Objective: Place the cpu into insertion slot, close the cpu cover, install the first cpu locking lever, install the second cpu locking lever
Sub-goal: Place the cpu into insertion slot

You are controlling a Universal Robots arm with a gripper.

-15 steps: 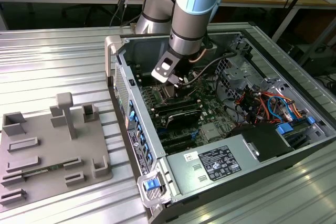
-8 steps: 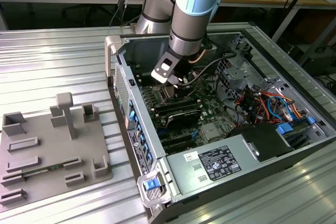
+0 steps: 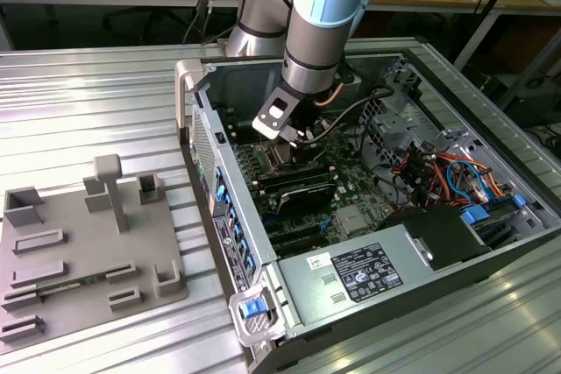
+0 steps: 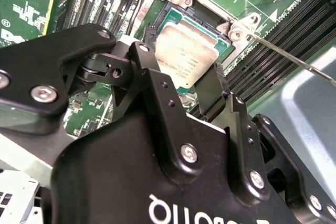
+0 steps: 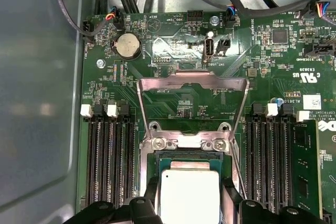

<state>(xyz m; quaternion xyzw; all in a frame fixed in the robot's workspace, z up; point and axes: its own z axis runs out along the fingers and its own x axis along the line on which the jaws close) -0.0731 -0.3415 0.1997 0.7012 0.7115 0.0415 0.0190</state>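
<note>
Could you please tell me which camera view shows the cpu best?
The second wrist view: the cpu shows its silvery face close up, one corner behind the gripper. The first wrist view shows it smaller, cut by the picture's edge. In the exterior view the arm stands over that spot.

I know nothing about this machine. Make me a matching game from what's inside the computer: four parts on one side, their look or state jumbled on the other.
Parts:
1. cpu
2. cpu cover
3. coin battery
4. memory slots

Look or state:
A. long black strips in rows
B. flat silvery-tan square
C. small silvery disc
D. thin metal frame, swung open

Right pairs: 1-B, 2-D, 3-C, 4-A.
</note>
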